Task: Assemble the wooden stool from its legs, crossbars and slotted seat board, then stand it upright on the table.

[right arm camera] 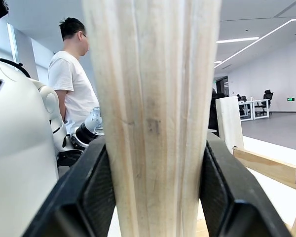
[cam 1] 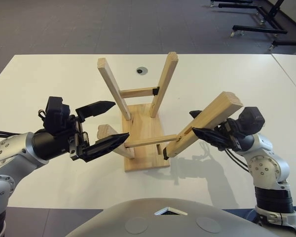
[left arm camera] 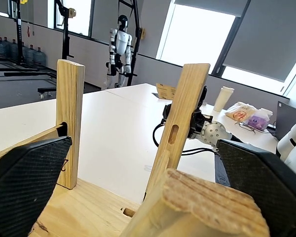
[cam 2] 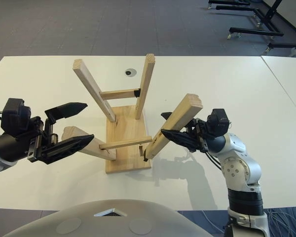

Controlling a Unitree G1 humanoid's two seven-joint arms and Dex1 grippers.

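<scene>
The slotted seat board lies flat on the white table. Two far legs rise from it, joined by a crossbar. A second pair, with a thin crossbar fixed only to the left one, leans over the board's near end. My right gripper is shut on the right near leg, which slants up to the right; its pads press the wood. My left gripper is open, one finger on either side of the left near leg's end, the pads clear of the wood.
A round cable hole sits in the table beyond the far legs. Another table adjoins on the right. Black wheeled frames stand on the floor behind. Bare tabletop lies to both sides of the board.
</scene>
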